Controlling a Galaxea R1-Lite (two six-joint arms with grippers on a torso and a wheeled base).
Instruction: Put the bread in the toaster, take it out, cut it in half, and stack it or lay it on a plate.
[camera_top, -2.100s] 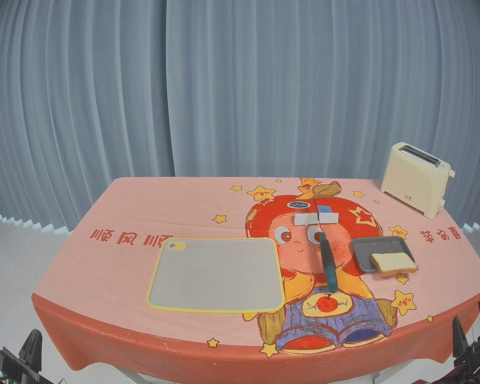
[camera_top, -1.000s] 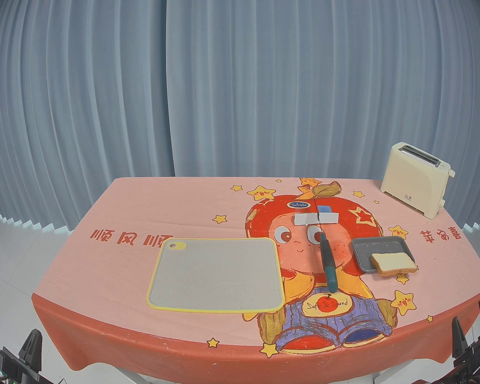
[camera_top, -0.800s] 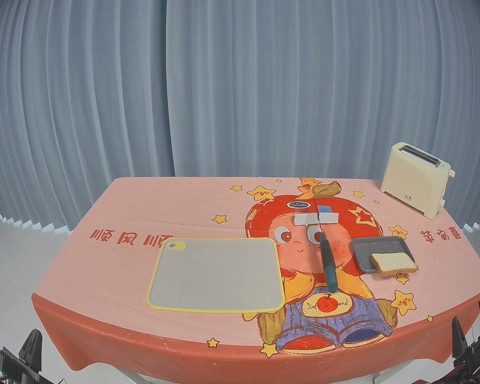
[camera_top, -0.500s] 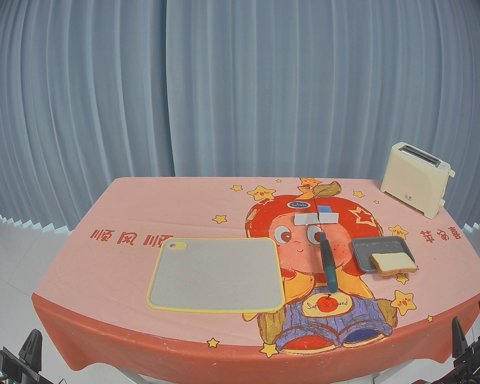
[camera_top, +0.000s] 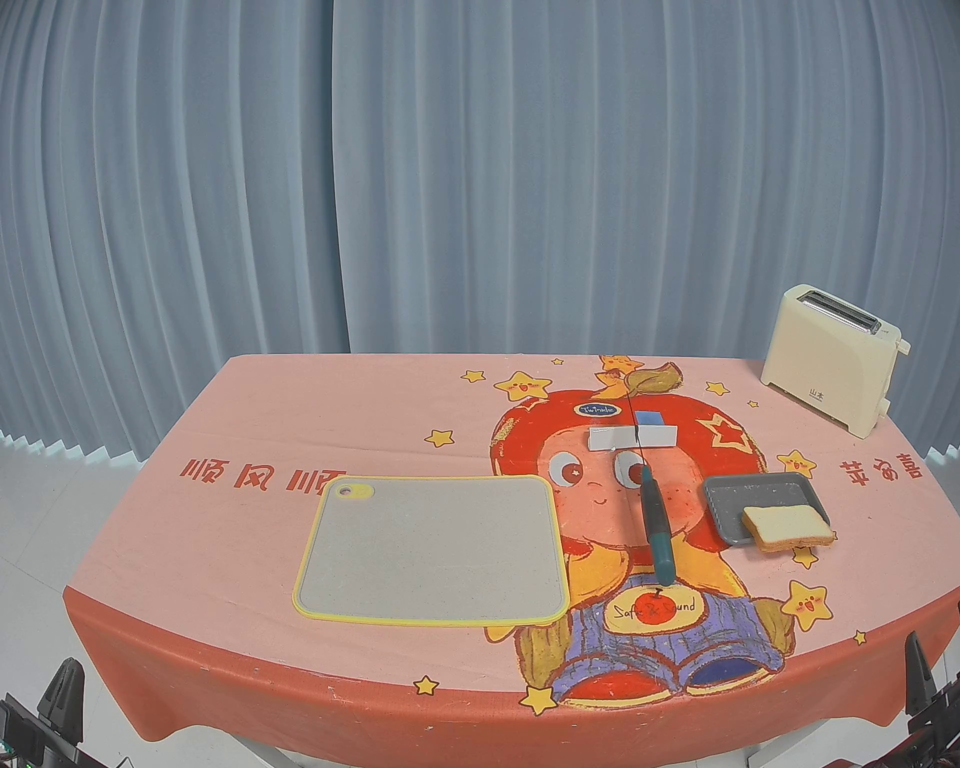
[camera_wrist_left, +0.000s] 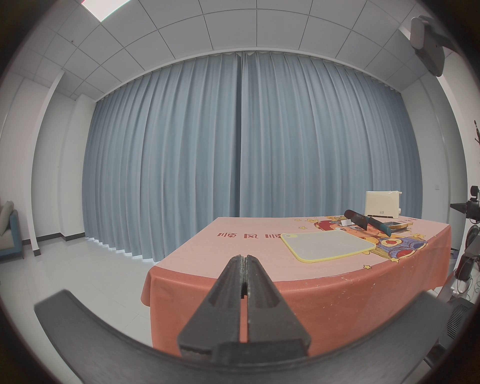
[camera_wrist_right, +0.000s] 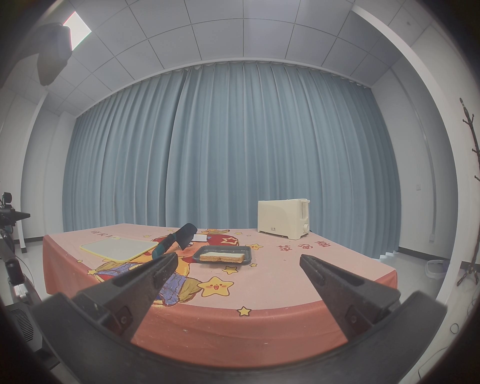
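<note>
Print on cloth and toaster
Red characters run near the cloth (camera_top: 300, 420)'s left and right edges; small lettering in its cartoon (camera_top: 592, 488); tiny mark on toaster (camera_top: 830, 362)'s side.

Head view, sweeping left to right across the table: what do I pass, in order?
In order: cutting board → knife → grey tray → bread slice lying on that tray → toaster.

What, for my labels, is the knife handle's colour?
The knife handle is teal; head view.
</note>
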